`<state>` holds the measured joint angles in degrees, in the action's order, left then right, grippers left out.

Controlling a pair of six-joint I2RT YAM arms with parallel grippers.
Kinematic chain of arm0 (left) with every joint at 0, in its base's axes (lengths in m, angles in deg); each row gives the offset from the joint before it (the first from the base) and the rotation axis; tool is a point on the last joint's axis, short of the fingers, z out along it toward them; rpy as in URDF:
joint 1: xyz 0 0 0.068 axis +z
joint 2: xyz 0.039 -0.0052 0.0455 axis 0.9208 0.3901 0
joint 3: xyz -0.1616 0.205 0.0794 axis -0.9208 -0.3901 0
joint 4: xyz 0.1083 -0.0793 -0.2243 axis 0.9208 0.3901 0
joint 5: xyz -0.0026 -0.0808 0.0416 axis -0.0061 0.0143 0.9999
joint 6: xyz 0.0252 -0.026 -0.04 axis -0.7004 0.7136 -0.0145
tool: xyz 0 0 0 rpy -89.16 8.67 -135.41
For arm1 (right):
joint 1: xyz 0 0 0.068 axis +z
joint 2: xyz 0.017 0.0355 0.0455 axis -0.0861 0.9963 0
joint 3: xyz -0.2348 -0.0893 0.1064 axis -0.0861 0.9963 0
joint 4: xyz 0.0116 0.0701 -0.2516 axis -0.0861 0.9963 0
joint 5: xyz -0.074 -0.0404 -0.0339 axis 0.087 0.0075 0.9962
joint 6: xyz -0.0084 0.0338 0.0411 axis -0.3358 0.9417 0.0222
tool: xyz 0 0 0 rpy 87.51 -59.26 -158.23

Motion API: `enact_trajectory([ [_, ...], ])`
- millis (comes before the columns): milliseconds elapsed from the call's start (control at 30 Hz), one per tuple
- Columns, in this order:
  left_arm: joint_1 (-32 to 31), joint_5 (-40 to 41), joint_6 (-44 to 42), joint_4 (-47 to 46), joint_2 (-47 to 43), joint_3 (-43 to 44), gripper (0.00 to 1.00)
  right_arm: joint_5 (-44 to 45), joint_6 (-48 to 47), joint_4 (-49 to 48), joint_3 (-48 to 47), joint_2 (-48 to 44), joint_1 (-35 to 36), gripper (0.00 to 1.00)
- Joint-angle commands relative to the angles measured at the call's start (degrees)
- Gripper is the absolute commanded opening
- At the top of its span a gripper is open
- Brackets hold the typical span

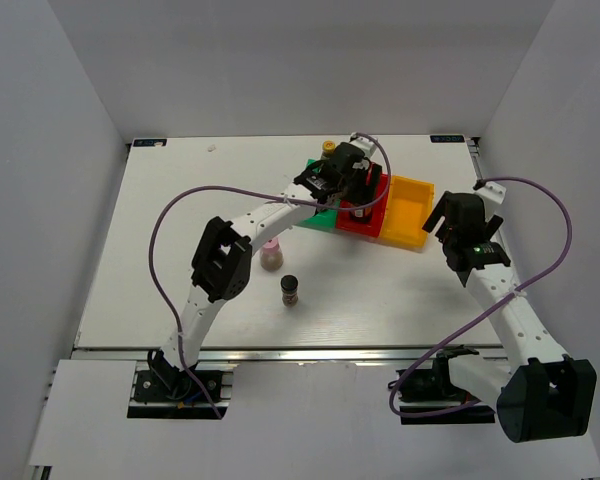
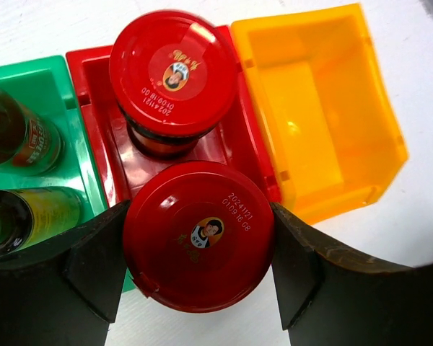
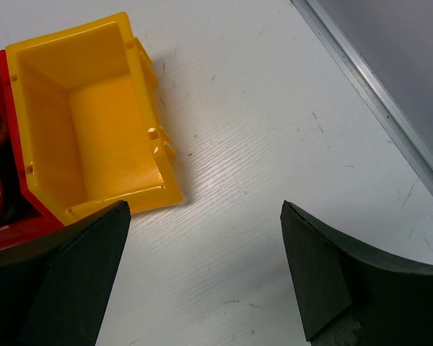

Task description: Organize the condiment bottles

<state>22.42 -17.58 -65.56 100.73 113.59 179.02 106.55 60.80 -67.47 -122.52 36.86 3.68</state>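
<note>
From the top, the left gripper (image 1: 346, 180) is over the red bin (image 1: 365, 225). The right gripper (image 1: 458, 222) hangs near the orange bin (image 1: 405, 207). The pink-lidded jar (image 1: 271, 255) and the black-lidded jar (image 1: 290, 290) stand on the table (image 1: 160, 230), away from the bins.

The left wrist camera shows the fingers (image 2: 94, 267) pressed on both sides of a red-lidded jar (image 2: 198, 234) at the near end of the red bin. It may be resting there, but that is hard to see. The other red-lidded jar (image 2: 173, 72) stands behind it. A dark bottle (image 2: 18, 137) and a second dark bottle (image 2: 40, 216) are in the green bin (image 2: 54, 94).

The right wrist camera shows its jaws wide apart and holding nothing, over the table beside the orange bin.
</note>
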Motion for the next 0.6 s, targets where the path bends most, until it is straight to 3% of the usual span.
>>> enact_trajectory([
  [0, -0.12, 2.14, -0.15, -5.27, -1.80, 3.35, 0.24, -0.18, -0.45, -2.57, 0.14, -0.35, -0.36, 0.89],
  [267, -0.12, 2.67, 0.20, -2.72, 0.04, 5.20, 0.47, -1.49, -0.71, -2.58, 0.14, 0.27, -0.36, 0.89],
  [367, -0.12, 2.14, -0.06, -2.37, 0.31, 5.28, 0.66, -1.76, -0.80, -2.14, -0.04, 0.27, -0.45, 0.89],
  [400, -0.12, 1.53, -0.15, -2.20, 0.22, 5.20, 0.78, -1.84, -0.97, -1.88, -0.12, 0.09, -0.36, 0.89],
  [567, -0.12, 0.12, -0.76, -2.28, -0.92, 5.02, 0.93, -3.51, -1.85, -2.31, 0.14, -0.87, -0.36, 0.89],
])
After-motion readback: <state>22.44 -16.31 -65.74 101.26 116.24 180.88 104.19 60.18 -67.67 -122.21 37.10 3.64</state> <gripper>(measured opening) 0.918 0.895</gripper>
